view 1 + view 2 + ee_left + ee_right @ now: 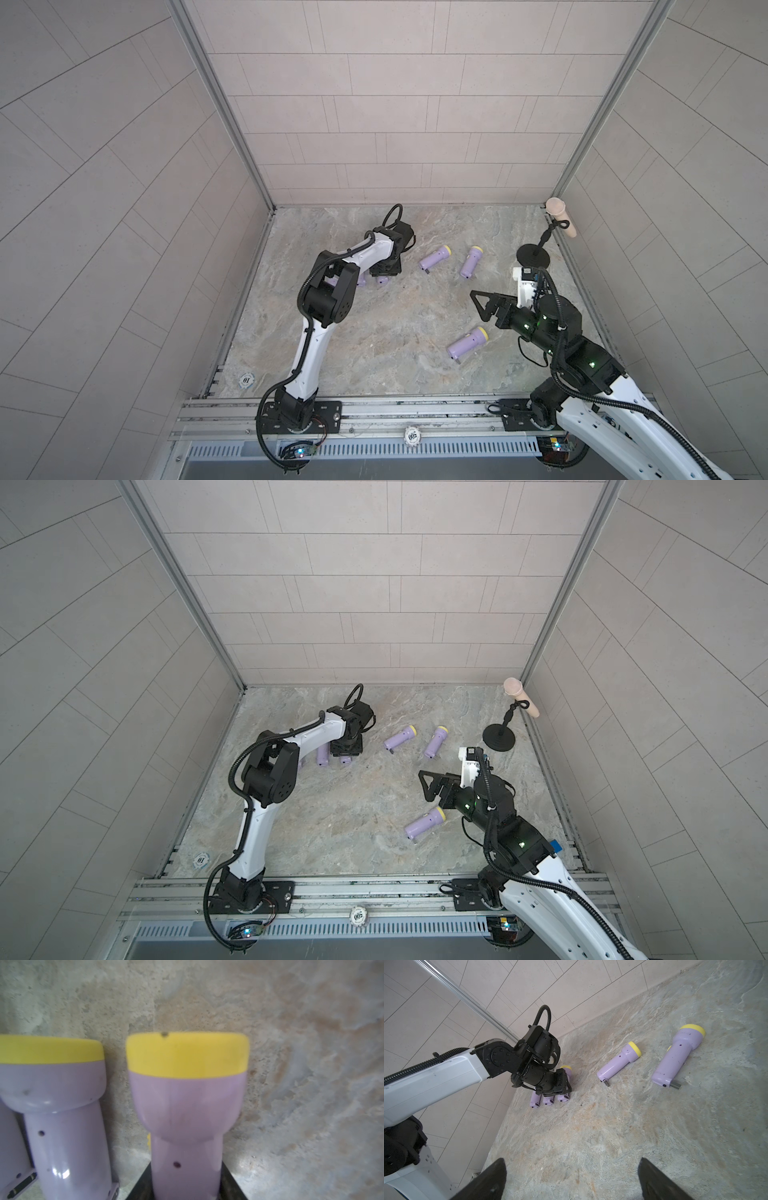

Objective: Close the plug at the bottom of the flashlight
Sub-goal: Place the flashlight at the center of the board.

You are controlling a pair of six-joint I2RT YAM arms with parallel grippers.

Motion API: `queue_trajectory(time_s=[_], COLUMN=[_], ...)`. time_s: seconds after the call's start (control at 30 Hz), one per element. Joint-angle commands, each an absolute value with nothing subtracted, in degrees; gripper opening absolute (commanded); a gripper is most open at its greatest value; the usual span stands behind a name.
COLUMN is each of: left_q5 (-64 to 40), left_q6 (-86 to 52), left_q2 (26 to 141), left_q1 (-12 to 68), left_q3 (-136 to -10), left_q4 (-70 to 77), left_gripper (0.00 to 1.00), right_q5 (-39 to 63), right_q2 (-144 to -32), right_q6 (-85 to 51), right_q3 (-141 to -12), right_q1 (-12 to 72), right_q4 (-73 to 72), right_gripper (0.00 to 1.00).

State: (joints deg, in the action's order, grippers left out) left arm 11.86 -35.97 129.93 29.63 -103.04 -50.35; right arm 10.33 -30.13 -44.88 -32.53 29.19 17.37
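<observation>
We are gripping flashlight (187, 1105) by handle in left pincer (385, 271), lying on tabletop (374, 353) beside neighbour flashlight (62, 1126); likely parking it. Right pincer (572, 1167) hanging released, empty. Next: letting go, targeting open-plug flashlight (467, 343).

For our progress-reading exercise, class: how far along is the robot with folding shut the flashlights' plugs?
Done: two flashlights beside the left gripper show plugs folded flush. In hand: the left gripper holds a third flashlight alongside them, plug flush too. Left: three flashlights with plugs sticking out; right gripper open, idle.
</observation>
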Motion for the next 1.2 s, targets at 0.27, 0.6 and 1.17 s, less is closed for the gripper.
queue_trajectory(time_s=[0.27, 0.6, 1.17], left_q5=[12.29, 11.86, 11.69], left_q6=[-35.95, -35.44, -35.07], left_q2=[131.36, 131.57, 131.74], left_q1=[29.27, 29.27, 29.37], left_q3=[-103.01, -102.31, -102.16], left_q4=[-52.29, -52.56, -53.20], left_gripper=[0.06, 0.19, 0.46], right_q5=[10.52, 10.53, 10.73], right_q2=[-29.57, -29.18, -29.51], right_q6=[-44.82, -44.82, -44.74], right_q3=[-32.72, -32.58, -32.95], right_q1=[29.13, 29.11, 29.17], right_q4=[17.14, 16.92, 16.44], right_gripper=[1.00, 1.00, 1.00])
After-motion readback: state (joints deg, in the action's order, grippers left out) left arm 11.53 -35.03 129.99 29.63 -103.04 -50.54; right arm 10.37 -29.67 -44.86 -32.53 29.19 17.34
